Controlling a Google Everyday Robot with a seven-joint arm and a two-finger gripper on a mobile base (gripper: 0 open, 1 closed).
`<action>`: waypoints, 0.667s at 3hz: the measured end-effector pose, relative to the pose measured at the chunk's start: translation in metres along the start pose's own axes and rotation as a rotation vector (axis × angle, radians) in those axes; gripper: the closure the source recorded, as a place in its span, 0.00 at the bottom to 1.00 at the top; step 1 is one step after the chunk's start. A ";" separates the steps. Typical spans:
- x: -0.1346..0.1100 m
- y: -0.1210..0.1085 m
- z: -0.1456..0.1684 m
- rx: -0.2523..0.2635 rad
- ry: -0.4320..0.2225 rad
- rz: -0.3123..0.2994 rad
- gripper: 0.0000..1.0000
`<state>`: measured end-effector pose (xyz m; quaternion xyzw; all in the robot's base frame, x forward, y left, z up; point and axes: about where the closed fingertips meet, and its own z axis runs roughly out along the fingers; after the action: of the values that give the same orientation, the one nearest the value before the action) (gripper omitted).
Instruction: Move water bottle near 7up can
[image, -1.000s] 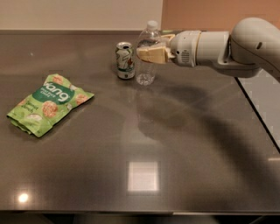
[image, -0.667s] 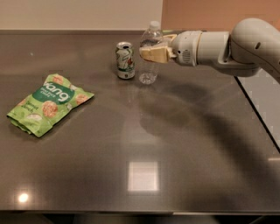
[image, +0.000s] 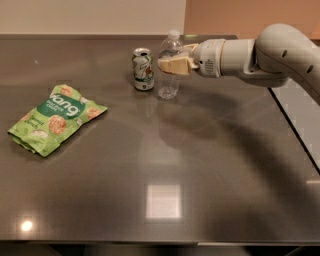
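Note:
The water bottle (image: 168, 86) is clear with a white cap and stands upright on the dark table (image: 160, 165) at the back middle. The 7up can (image: 143, 69) stands upright just left of it, a small gap apart. My gripper (image: 172, 58) reaches in from the right at the bottle's mid height. Its tan fingers (image: 173, 65) are closed around the bottle's body, one in front and one behind. The bottle's base rests on the table.
A flat green chip bag (image: 54, 118) lies at the left of the table. My white arm (image: 260, 55) stretches across the back right. The table's right edge (image: 292, 125) runs diagonally, with a pale floor beyond it.

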<state>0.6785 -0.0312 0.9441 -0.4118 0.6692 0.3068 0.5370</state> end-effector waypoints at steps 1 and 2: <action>0.004 -0.002 0.007 -0.005 0.021 -0.001 0.88; 0.005 -0.004 0.011 -0.013 0.041 -0.002 0.64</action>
<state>0.6867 -0.0246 0.9366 -0.4223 0.6775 0.3021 0.5209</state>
